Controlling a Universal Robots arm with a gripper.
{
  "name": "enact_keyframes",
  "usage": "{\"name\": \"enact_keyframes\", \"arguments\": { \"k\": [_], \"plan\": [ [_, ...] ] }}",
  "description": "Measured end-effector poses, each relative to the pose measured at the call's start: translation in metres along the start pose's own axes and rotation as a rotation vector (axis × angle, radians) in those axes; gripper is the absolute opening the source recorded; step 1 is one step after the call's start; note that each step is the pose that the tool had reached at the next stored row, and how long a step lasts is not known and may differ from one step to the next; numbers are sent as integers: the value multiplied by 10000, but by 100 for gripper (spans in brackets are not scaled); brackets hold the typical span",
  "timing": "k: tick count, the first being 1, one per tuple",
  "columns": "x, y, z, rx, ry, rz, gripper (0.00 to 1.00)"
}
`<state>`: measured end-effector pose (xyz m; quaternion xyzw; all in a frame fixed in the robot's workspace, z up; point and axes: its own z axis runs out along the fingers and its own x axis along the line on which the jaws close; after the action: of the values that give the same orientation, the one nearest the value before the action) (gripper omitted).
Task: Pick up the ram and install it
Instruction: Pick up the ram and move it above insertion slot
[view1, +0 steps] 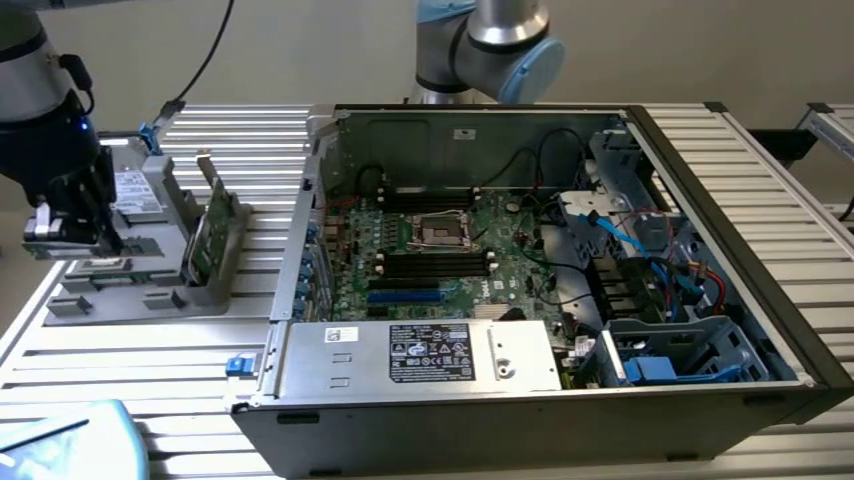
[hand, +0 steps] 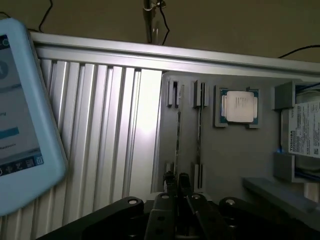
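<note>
The ram (view1: 216, 222) is a thin green stick held in my gripper above the fixture tray (view1: 134, 300), at the exterior view's left. My gripper (view1: 60, 235) hangs over the far left part of that tray, holding the ram. In the wrist view my gripper (hand: 177, 181) has its dark fingertips close together with the ram between them, above two narrow slots (hand: 199, 135) in the grey tray. The open computer case (view1: 534, 250) lies to the right with the green motherboard (view1: 441, 250) and its black memory slots (view1: 427, 265).
On the tray near the gripper lie a silver processor chip (hand: 239, 107) and a hard drive (hand: 305, 135). A light blue tablet (hand: 20, 115) sits on the ribbed aluminium table. Cables, a power supply (view1: 420, 355) and drive cages crowd the case.
</note>
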<state>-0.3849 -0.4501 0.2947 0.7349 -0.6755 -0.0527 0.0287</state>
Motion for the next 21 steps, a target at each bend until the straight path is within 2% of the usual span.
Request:
{"name": "enact_keyframes", "arguments": {
  "k": [8, 14, 18, 21],
  "plan": [
    [62, -226, -386, -29, -68, -6, 14],
    [101, -420, -642, -37, -151, -15, 14],
    [120, -565, -769, -35, -224, -24, 14],
    [134, -688, -840, -42, -250, -28, 14]
  ]
}}
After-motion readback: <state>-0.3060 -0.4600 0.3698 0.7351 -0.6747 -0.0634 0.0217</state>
